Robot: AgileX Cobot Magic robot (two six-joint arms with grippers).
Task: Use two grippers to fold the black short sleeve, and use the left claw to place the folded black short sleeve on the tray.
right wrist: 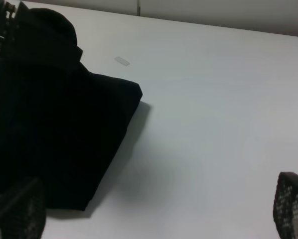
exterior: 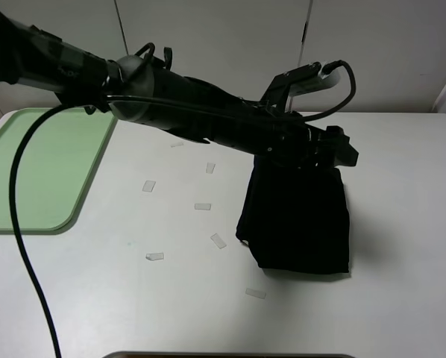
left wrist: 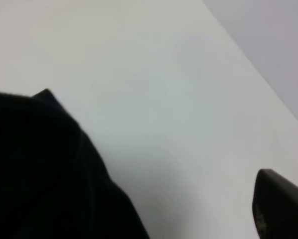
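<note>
The black short sleeve [exterior: 297, 220] lies folded into a compact rectangle on the white table, right of the middle. The left arm reaches across from the upper left, and its left claw [exterior: 336, 153] hovers at the shirt's far edge. In the left wrist view one finger [left wrist: 281, 206] stands well apart from the black cloth [left wrist: 44, 174], with bare table between them; the other finger is hidden. The pale green tray [exterior: 36, 168] sits empty at the far left. My right gripper [right wrist: 156, 201] is open wide, with the shirt [right wrist: 54, 114] beside one of its mesh-faced fingers [right wrist: 19, 209].
Several small clear tape strips [exterior: 202, 206] are scattered on the table between tray and shirt. The left arm's thick black cable [exterior: 22, 224] hangs down over the tray's edge to the front. A dark object [exterior: 230, 356] shows at the front table edge.
</note>
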